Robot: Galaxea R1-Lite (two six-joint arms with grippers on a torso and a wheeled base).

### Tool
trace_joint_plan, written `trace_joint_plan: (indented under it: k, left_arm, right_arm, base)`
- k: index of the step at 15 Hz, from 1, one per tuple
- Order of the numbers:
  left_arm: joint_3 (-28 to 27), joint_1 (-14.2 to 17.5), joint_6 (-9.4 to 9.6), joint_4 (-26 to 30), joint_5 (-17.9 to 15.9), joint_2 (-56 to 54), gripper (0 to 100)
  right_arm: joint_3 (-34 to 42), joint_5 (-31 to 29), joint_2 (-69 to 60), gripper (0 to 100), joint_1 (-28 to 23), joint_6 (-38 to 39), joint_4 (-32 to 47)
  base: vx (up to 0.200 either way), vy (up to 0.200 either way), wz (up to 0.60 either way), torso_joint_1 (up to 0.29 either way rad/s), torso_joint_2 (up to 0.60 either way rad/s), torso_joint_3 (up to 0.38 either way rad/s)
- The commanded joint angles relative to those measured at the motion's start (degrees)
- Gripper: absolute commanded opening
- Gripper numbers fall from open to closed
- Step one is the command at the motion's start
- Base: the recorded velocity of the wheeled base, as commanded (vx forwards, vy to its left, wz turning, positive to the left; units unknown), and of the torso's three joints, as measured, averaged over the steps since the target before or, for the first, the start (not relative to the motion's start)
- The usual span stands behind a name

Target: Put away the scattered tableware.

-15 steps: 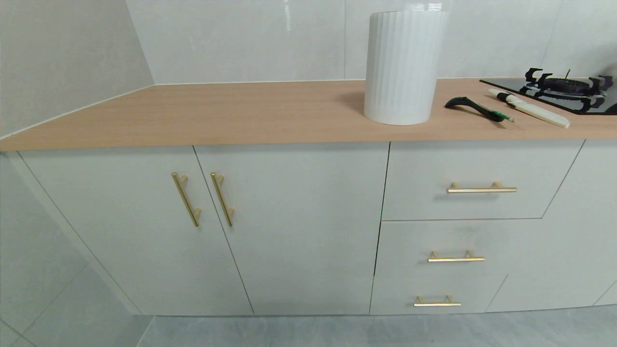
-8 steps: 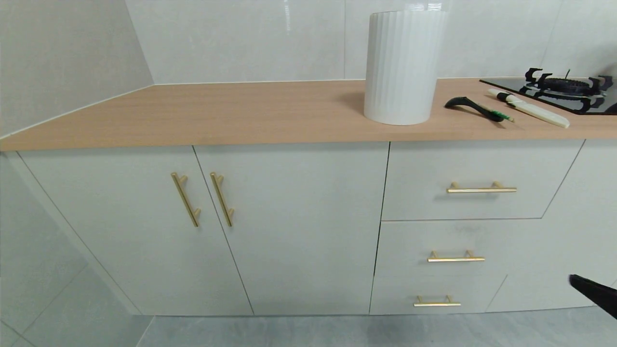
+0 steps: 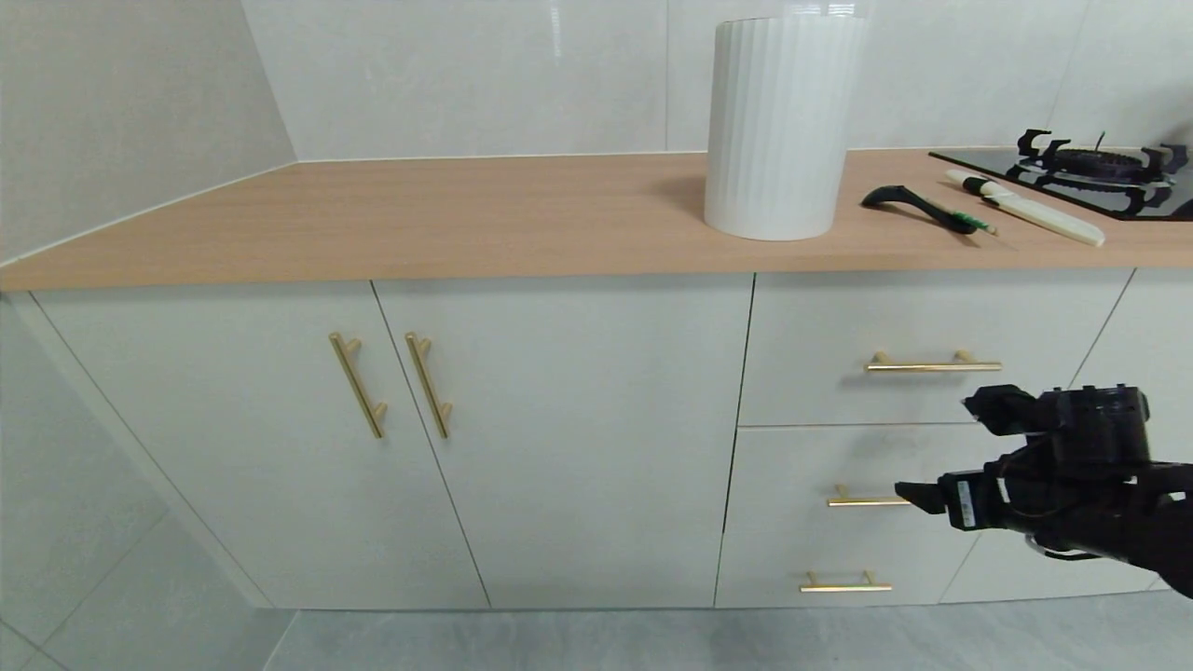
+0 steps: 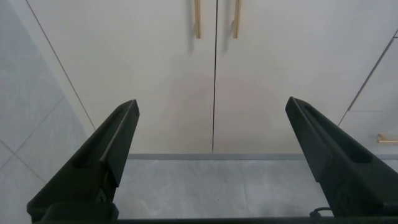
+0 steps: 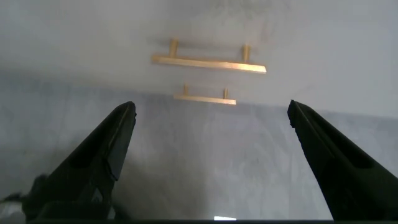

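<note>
Knife [image 3: 1027, 209] and black utensil [image 3: 918, 209] lie on the desk [image 3: 466, 219], right of the white ribbed container [image 3: 778, 130]; the knife is just beside the stove [image 3: 1090, 172]. Right gripper [image 3: 935, 447] hangs in front of the middle drawer [image 3: 820, 461], jaws wide, empty. Left gripper [image 4: 211, 104] sits low, facing the cabinet doors [image 4: 155, 74] near the floor [image 4: 211, 186], jaws wide, empty.

Wooden countertop [image 3: 466, 214] bears a ribbed white canister [image 3: 781, 130], black utensil [image 3: 918, 209], knife [image 3: 1035, 213], hob [image 3: 1002, 164].
</note>
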Motion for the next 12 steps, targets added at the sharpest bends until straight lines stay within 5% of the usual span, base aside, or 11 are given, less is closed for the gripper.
trace_joint_plan:
  k: [1,5,12]
  left_arm:
    - [0.02,-0.01,0.00,0.00,0.04,0.09,100]
    - [0.02,-0.01,0.00,0.00,0.04,0.09,100]
    - [0.02,-0.01,0.00,0.00,0.04,0.09,100]
  right_arm:
    - [-2.46,0.04,11.96,100,-0.01,-0.06,-3.11]
    - [-4.66,-0.22,19.16,100,-0.45,-0.15,-13.22]
    - [-7.47,-0.66,22.33,100,-2.56,-0.23,-17.00]
  base:
    - [0.000,0.000,0.00,0.000,0.00,0.000]
    - [0.000,0.000,0.00,0.000,0.00,0.000]
    - [0.000,0.000,0.00,0.000,0.00,0.000]
